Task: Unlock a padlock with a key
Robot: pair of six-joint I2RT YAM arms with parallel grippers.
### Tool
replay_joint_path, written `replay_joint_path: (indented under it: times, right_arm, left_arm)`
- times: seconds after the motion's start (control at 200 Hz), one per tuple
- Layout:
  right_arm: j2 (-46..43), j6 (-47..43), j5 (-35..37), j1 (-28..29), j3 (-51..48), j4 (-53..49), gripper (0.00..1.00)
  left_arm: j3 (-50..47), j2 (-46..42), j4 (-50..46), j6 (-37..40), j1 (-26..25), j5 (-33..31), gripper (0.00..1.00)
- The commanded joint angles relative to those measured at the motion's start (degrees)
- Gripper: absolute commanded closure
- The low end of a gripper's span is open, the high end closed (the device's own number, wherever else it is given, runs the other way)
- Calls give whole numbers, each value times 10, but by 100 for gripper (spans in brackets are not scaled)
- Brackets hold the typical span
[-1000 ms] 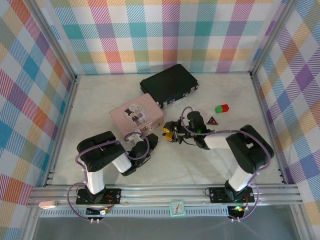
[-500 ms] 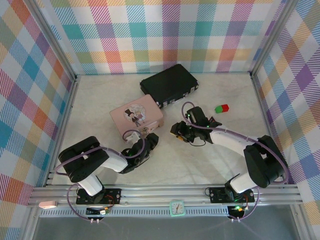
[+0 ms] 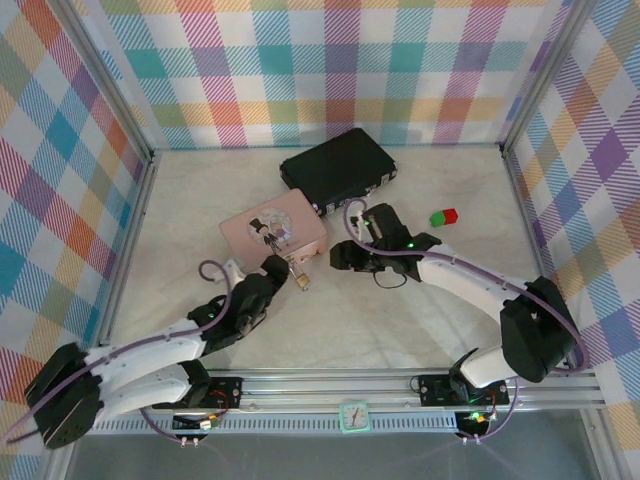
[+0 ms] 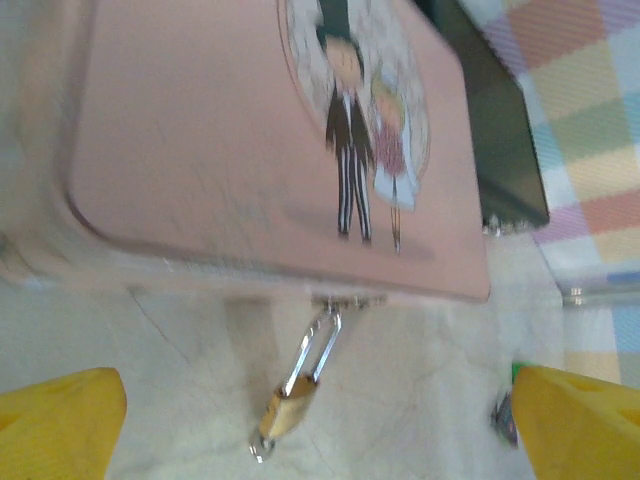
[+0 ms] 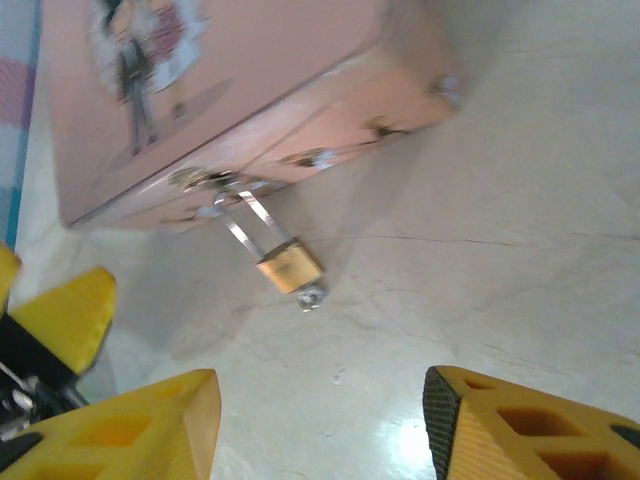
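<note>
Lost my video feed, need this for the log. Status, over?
Left gripper open, empty. Right gripper open, empty. Padlock lies on the table, shackle through the pink box hasp. Nothing blocking it.

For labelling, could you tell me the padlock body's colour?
The padlock is brass-coloured, clearest in the right wrist view.

Your left arm reaches far forward and lies low. Your left tool has its yellow fingers spread wide and holds nothing. Your right arm bends in toward the middle. Your right tool points left, fingers apart, empty too.
</note>
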Motion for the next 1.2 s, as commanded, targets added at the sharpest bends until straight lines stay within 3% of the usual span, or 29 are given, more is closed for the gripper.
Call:
replay_joint_path:
  times: [0.0,0.305,0.69,0.895,1.025,1.195]
  right_arm:
    - [35,-100,20,47,44,-34,43]
    - [182,-191,100,142,172,-101,46]
    - [325,-248,291,170,260,-121,42]
    - [353,-267,273,170,273,-98,41]
    - [352,-303,216,170,269,-56,56]
    - [369,-365,165,170,295,-33,57]
  left_arm:
    - [-3,-56,-99,54,42,-1,2]
    - [26,-67,-85,134,138,114,2]
    - [19,-11,-18,141,165,172,3]
    - [2,-24,-21,117,173,146,4]
    - [-5,-50,-39,113,185,139,4]
    - [-10,-85,-81,109,199,129,4]
